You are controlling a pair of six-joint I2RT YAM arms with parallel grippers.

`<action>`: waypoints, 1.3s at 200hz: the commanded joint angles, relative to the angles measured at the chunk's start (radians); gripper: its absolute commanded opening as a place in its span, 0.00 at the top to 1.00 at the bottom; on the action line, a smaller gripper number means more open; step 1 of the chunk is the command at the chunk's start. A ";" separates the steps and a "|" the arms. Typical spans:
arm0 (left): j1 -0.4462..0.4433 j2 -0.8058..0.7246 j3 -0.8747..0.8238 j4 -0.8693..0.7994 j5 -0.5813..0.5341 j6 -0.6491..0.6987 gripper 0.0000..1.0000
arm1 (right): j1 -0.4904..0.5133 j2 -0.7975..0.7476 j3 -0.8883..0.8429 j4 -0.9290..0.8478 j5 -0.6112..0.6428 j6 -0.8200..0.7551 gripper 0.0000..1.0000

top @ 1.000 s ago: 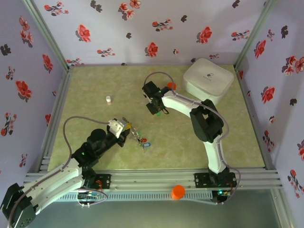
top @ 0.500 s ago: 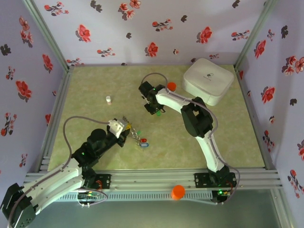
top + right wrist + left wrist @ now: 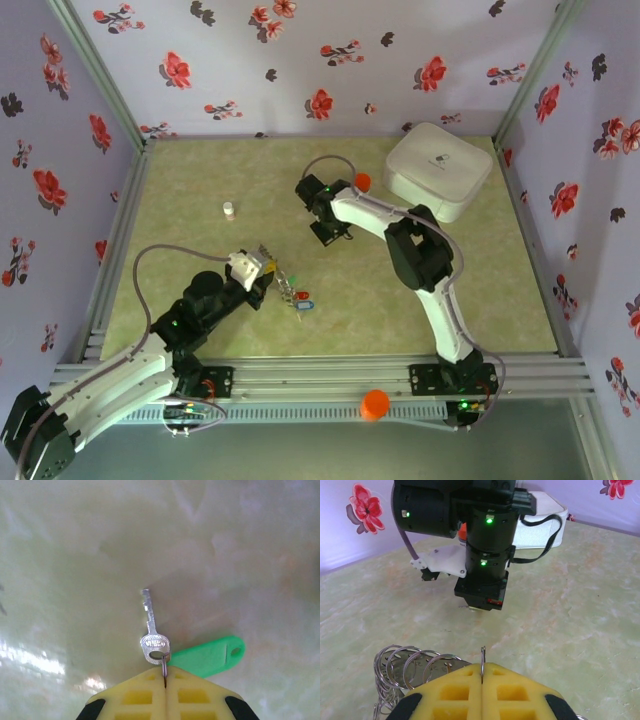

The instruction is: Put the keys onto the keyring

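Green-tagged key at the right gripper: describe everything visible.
The green-tagged key is small, silver metal, with a stamped rounded head and a narrow blade pointing away from the right gripper. A thin ring through its head is pinched between the shut yellow pads. Its green plastic tag lies beside it. Table contact unclear.

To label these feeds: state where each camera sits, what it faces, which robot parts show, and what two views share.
Top external: above, behind the bases, looking down at the table; left arm, right arm show.
Left wrist: low, facing the right arm and white box; left fingers pinch what looks like the keyring.
Right wrist: straight down; right fingers pinch the loop of a silver key.
Shared: top and left wrist show the right arm.
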 commanded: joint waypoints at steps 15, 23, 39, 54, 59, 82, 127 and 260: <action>-0.006 -0.012 0.033 0.023 0.017 -0.004 1.00 | 0.017 -0.189 -0.155 0.015 -0.033 0.038 1.00; -0.006 -0.008 0.034 0.023 0.017 -0.002 1.00 | 0.022 -0.231 -0.204 0.023 -0.051 0.050 1.00; -0.006 0.001 0.035 0.023 0.021 0.002 1.00 | 0.035 -0.315 -0.305 0.038 -0.087 0.080 1.00; -0.006 0.016 0.037 0.033 0.020 0.001 1.00 | 0.055 -0.393 -0.409 0.052 -0.117 0.113 1.00; -0.006 0.024 0.038 0.038 0.020 0.003 1.00 | 0.061 -0.415 -0.444 0.054 -0.124 0.125 1.00; -0.006 0.065 0.043 0.071 0.036 0.009 1.00 | 0.098 -0.503 -0.562 0.058 -0.152 0.181 1.00; -0.007 0.150 0.057 0.171 0.131 -0.010 1.00 | 0.138 -0.574 -0.680 0.080 -0.218 0.248 1.00; -0.017 0.182 0.078 0.217 0.166 -0.006 1.00 | 0.141 -0.544 -0.751 0.151 -0.295 0.278 0.92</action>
